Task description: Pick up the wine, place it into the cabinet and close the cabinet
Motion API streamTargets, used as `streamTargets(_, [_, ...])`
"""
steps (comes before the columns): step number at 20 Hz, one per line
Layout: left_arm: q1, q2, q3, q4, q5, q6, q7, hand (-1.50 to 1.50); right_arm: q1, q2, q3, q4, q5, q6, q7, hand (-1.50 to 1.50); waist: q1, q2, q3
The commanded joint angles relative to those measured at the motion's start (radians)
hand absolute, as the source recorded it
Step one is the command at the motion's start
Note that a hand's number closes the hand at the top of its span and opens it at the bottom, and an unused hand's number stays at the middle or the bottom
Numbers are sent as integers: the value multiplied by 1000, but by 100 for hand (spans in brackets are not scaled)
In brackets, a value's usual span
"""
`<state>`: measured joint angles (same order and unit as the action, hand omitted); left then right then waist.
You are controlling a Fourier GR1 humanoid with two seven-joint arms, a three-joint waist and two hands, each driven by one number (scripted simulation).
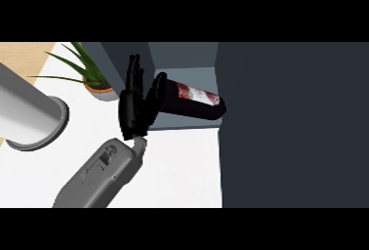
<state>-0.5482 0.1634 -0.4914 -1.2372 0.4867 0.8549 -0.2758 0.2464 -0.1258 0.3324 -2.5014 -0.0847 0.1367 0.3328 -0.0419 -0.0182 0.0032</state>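
The cabinet point(288, 122) is the biggest worry. Its dark face fills everything past the bottle on the palm side of the fingers point(134, 73), and the open bay sits just across from them. If the door swings while the bottle leans near the bay's front edge, I judge it would clip the glass or jam.

On the back side of the fingers, well apart, stands a wide grey cylinder point(25, 114). A broad backward sweep of my forearm point(101, 178) could bump it.

The wine point(191, 100) lies tilted inside the bay, on its pale shelf point(189, 73), label up, right beside the palm side of the fingers. It is not upright, so it may roll or tip over once nothing props it.

My left hand point(132, 110) is released: fingers straight and together, pointing away from me, not wrapped round the bottle. I can't quite tell whether they touch it, as dark sits on dark. If they do, pulling back sideways could drag it out.

The plant point(86, 68) sits near the back of the fingertips, and a careless retreat would brush its leaves.
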Motion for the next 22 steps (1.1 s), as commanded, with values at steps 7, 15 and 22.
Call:
streamTargets(7, [-107, 1, 81, 91, 23, -198, -52, -150, 78, -21, -13, -213, -85, -10, 109, -150, 12, 18, -4])
streamTargets(15, [-61, -29, 52, 9, -4, -210, -25, -150, 53, -27, -29, -229, -102, -28, 142, -150, 24, 17, -3])
streamTargets(22, [180, -30, -31, -249, -19, -230, -34, -150, 66, -23, -55, -194, -92, -32, 96, -150, 42, 12, -3])
